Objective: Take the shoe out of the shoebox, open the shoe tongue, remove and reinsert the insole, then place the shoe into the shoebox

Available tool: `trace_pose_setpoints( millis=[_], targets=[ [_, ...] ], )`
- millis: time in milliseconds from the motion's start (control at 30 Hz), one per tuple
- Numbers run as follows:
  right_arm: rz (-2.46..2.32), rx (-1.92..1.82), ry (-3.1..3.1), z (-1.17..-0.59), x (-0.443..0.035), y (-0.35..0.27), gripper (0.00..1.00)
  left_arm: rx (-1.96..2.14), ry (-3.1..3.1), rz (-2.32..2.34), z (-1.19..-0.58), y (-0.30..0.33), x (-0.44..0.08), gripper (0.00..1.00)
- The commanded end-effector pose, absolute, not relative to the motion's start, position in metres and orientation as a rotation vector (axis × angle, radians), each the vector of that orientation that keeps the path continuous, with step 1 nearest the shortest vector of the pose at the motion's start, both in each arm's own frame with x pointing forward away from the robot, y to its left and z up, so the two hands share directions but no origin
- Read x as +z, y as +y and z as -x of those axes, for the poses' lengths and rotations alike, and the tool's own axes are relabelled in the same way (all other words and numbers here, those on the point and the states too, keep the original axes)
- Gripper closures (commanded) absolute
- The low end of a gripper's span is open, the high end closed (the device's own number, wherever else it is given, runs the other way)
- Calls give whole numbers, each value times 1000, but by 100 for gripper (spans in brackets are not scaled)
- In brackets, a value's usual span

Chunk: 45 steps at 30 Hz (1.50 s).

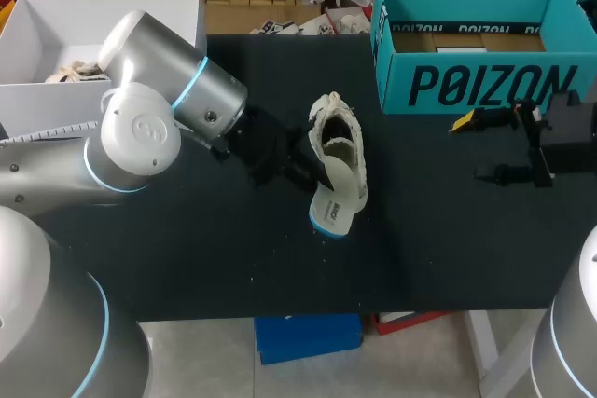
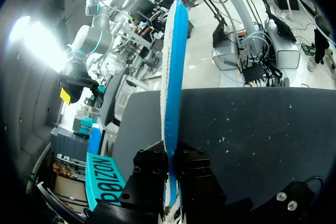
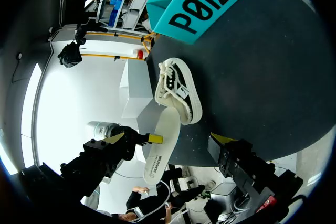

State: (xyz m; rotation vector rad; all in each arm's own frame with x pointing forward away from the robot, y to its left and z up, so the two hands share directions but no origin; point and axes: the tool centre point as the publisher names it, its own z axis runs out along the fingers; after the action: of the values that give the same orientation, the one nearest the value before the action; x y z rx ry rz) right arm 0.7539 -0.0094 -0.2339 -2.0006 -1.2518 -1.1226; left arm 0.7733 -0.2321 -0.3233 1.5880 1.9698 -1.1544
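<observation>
**Insole out and pinched in my left end effector, on its way clear of the shoe**

My left end effector [image 1: 315, 177] is pinching the insole [image 1: 338, 200] across its thickness. In the left wrist view the insole runs edge-on, white face on one side and blue underside on the other. It passes straight out between the two black fingers [image 2: 149, 174], and both press against it. The insole is tilted on edge over the bench [image 1: 187, 258], with one end toward the near side and the other up by the shoe [image 1: 338, 128]. I cannot tell whether that far end touches the shoe's opening or stops just short.

The shoe stands upright mid-bench, out of the teal shoebox [image 1: 476, 81], which sits at the far right. My right end effector [image 1: 480, 148] hovers spread and empty just near of the shoebox, well apart from the shoe.

I judge the step in hand to be removal of the insole, with reinsertion next. To reinsert it well, I would first bring the right end effector across to steady the shoe by its heel or sole, because the shoe will likely skid when pushed. Then I would turn the insole so its blue face meets the shoe's floor. I would lead with the toe end at a shallow angle and slide it forward without buckling it. I would let go only once the heel end lies flat inside the collar.
</observation>
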Motion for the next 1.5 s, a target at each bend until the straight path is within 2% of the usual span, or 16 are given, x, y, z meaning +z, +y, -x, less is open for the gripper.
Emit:
trace_pose_setpoints(
  millis=[33,933,1333,1500],
  targets=[
    [2001,-1121,-1252,-754,-234,-9,0,-1150,1960,-1611,-779,-235,-326,100],
    [2049,-1098,-1248,-757,-231,-13,0,-1163,1852,-1470,-787,-215,-313,100],
    [2135,-1024,-1269,-765,-227,36,0,-1163,1782,-1289,-790,-179,-301,100],
    [2117,-1029,-1272,-765,-226,38,0,-1161,1754,-1226,-790,-167,-295,100]
  ],
)
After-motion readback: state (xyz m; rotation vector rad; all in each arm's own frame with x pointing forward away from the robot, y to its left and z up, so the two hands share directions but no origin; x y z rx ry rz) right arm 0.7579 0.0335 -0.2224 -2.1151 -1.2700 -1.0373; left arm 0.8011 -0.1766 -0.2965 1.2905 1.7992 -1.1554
